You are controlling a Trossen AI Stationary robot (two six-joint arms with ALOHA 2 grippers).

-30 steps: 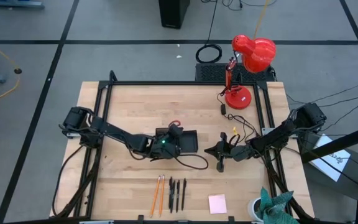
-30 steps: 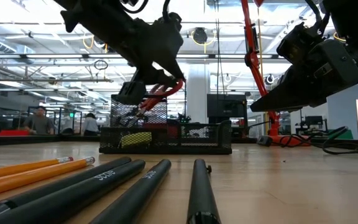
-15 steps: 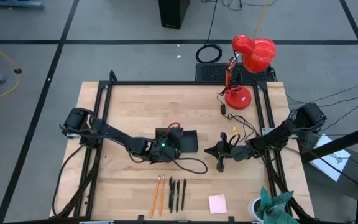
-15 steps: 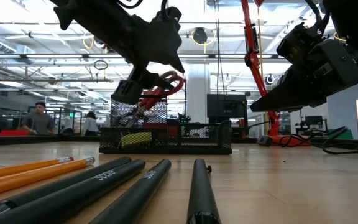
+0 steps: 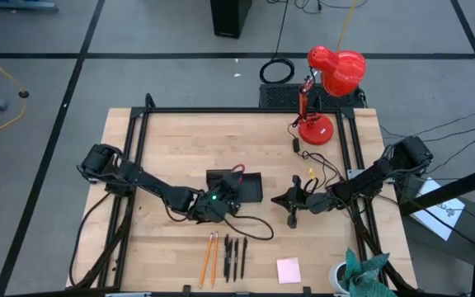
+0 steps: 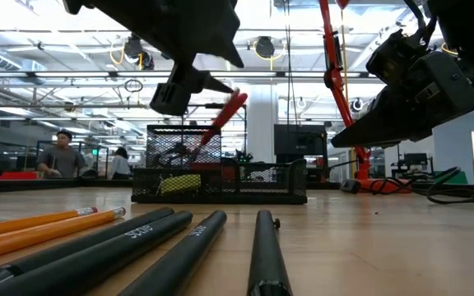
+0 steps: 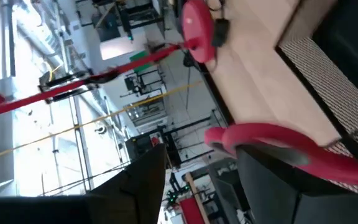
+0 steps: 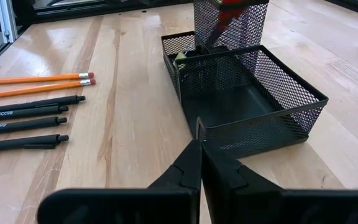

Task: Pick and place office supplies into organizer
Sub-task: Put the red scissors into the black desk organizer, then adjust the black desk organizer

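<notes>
Left gripper [image 5: 221, 196]: jaws apart, holding nothing, just at the near edge of the organizer; in the low view it hangs above the mesh cup
Scissors [image 6: 225, 117]: red handles stick up tilted out of the organizer's tall mesh cup, free of the fingers; the red loop shows close ahead of the fingers in the left wrist view
Right gripper [image 5: 292, 216]: fingers pressed shut with nothing between them, above the table to the right of the organizer, pointing at it
Organizer [image 8: 278, 87]: black mesh, tall cup at the far end, low open compartment nearest the right gripper
Pencils [image 5: 209, 257]: two, orange, side by side near the front edge
Pens [image 5: 235, 257]: four, black, just right of the pencils
Sticky-note pad [image 5: 288, 270]: pink, right of the pens
Desk lamp [image 5: 330, 82]: red, back right corner
</notes>
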